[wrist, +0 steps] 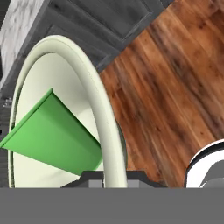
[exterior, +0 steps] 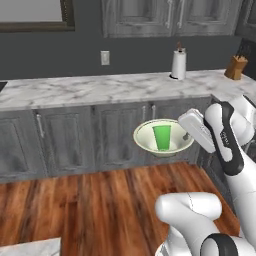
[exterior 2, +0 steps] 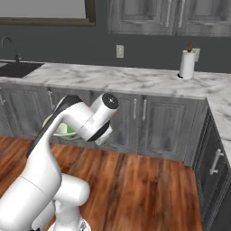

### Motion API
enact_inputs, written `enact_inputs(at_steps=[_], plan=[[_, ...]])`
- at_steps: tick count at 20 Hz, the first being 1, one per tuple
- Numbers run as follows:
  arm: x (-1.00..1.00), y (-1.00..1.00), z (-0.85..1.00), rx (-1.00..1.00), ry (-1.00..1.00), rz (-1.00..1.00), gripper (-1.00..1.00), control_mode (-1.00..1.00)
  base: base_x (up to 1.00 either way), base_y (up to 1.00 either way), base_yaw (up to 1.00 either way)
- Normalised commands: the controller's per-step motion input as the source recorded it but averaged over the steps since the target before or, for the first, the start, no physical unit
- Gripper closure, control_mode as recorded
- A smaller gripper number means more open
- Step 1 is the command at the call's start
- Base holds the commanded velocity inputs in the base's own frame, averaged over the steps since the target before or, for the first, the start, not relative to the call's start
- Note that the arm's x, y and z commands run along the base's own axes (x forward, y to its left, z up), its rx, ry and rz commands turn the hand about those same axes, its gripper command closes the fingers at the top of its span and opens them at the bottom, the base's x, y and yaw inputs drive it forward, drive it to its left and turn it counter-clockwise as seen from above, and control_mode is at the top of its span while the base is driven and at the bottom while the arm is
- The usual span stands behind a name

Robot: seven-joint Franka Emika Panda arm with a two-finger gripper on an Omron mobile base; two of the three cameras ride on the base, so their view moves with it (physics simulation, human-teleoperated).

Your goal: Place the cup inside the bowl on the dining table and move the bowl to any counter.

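The pale cream bowl (exterior: 145,131) hangs in the air in front of the dark grey cabinet doors, below the level of the counter (exterior: 100,89). The green cup (exterior: 162,137) stands inside it. My gripper (exterior: 186,135) is shut on the bowl's right rim. In the hand view the rim (wrist: 109,127) runs up from between the fingertips of the gripper (wrist: 114,177), and the cup (wrist: 52,131) lies to its left. In the right base view my arm hides most of the bowl (exterior 2: 63,131). A marble corner of the dining table (exterior: 30,247) shows at the bottom left.
On the counter stand a paper towel roll (exterior: 178,64) and a knife block (exterior: 235,67) at the right. A sink (exterior 2: 18,67) is set in the counter's left end (exterior 2: 135,80). Wooden floor (exterior: 90,200) lies between my base and the cabinets.
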Motion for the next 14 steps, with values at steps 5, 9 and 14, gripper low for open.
enact_inputs(at_steps=[5,9,14], plan=[[0.0,0.0,0.0,0.0,0.0,0.0,1.0,1.0,1.0,0.0,0.0],[0.0,0.0,0.0,0.0,0.0,0.0,1.0,1.0,0.96,0.02,-0.01],[0.0,0.0,0.0,0.0,0.0,0.0,1.0,1.0,0.84,0.05,-0.03]])
